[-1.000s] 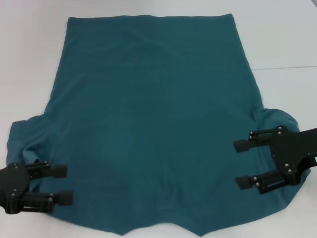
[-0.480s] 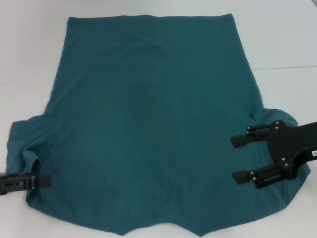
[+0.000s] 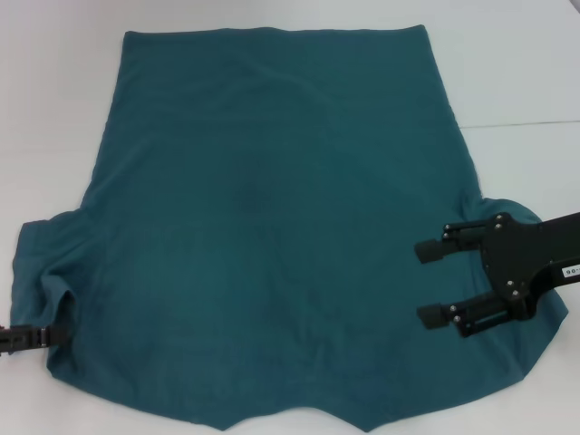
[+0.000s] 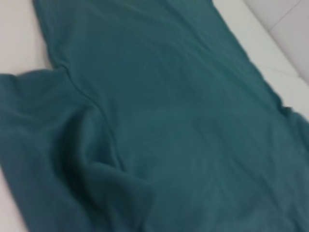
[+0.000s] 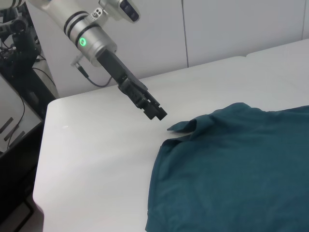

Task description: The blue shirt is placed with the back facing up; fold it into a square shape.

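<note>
While the blue shirt (image 3: pixel 272 227) lies flat and back-up across the white table (image 3: pixel 526 82), we bring two grippers to its sleeves.

From the left, we see our left gripper (image 3: pixel 41 336) at the sleeve edge, side-on, so we cannot tell how its fingers stand; that sleeve is already bunched, and a shallow pinch there could catch one layer only and drag the fold crooked. Our right gripper (image 3: pixel 433 283), fingers spread, hovers over the right sleeve. Count: one shirt, two sleeves, two grippers, one table.
</note>
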You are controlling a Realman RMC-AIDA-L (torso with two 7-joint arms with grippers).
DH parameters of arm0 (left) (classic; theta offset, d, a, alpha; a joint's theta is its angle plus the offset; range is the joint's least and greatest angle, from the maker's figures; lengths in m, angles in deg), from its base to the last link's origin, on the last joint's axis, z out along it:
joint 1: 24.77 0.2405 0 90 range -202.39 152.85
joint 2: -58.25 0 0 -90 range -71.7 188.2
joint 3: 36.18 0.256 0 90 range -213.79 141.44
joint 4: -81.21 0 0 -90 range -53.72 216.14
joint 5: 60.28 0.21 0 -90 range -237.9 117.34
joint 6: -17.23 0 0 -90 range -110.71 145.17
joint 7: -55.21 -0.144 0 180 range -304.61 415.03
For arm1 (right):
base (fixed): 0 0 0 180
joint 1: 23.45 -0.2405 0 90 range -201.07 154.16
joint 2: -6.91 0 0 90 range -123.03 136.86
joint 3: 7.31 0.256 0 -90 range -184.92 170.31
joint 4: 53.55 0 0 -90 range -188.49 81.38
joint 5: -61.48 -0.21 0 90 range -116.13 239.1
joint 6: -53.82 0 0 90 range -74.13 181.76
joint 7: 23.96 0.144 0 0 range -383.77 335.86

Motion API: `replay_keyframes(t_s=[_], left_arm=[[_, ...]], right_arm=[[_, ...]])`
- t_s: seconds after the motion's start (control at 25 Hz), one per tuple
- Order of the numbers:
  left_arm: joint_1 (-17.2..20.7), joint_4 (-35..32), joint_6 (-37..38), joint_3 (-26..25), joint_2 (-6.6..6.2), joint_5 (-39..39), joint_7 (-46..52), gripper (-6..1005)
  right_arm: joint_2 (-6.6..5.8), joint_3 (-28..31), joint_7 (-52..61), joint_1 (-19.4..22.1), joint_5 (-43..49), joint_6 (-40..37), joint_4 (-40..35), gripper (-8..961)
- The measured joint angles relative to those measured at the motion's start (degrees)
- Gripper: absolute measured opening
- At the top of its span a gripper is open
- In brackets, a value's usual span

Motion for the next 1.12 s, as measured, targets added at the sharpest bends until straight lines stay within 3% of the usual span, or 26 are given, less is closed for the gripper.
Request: replay_keyframes(t_s=[0.32,0.88,1.12], left_arm=[[0.6,-0.6,-8.4,0.2,0.92,2.6,-4.9,818],[0.1,-0.7,-14.2,4.6,2.54,5.8,-4.8,785],[0.1,-0.8,-16.3,5.8,2.59,6.4,-4.1,771]], right_arm=[[0.08,0.0,0.9,-0.1,-0.1,0.1,0.0,915],[0.17,0.0,1.7,-0.9,-0.1,0.1,0.0,914],[0.25,0.0,2.0,-1.0,-0.1,0.1,0.0,914]])
